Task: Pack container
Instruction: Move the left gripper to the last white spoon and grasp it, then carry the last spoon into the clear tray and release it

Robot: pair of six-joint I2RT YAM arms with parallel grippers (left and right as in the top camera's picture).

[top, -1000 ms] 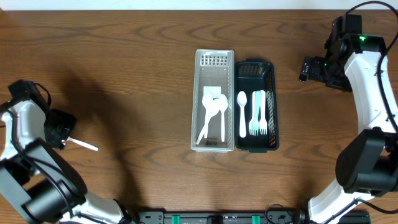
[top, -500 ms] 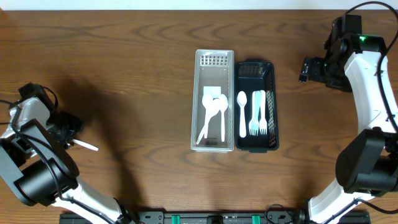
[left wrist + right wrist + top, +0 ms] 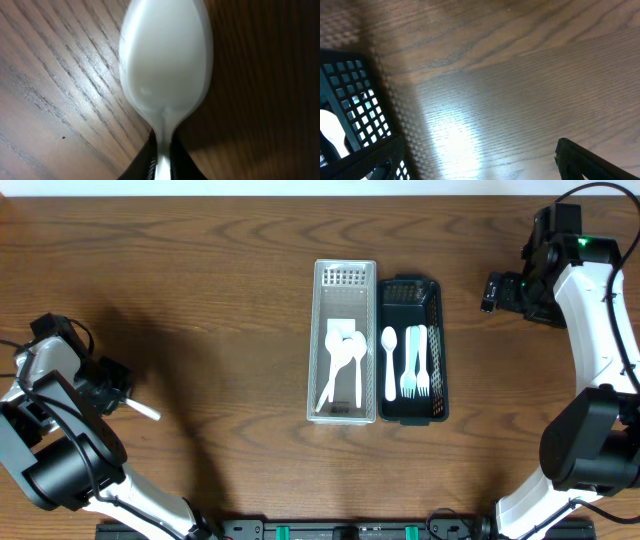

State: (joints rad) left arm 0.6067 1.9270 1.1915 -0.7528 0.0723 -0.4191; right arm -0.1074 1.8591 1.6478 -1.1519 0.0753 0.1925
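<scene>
Left wrist view: white spoon (image 3: 165, 60) fills the frame, bowl out front and low over the wood table (image 3: 60, 75). Its neck runs down between the dark fingers (image 3: 136, 165) of the left gripper (image 3: 161, 167), which is closed tight on the neck, probably so the bowl leads when it gets carried to a bin. The handle behind the grip is cut off by the frame. I can't tell whether the bowl touches the wood. Overhead, this grip sits near the left edge of the worktop, well apart from both bins, and only a short white stub shows past the arm. Mid-worktop is the clear tray (image 3: 345, 266), which has loose spoons (image 3: 341, 358) in it. The black basket (image 3: 440, 330) sits touching or just beside the tray's right side and holds one spoon and some forks (image 3: 416, 365); sorting looks mixed, so the target bin is a guess, likely the clear tray. The fork count is hard to read. Toward the far right corner the right gripper (image 3: 491, 290) hangs over bare wood, parked out of the way. Its wrist view shows one dark finger and a basket corner, the gripper is wide open, and nothing is visible in it.
</scene>
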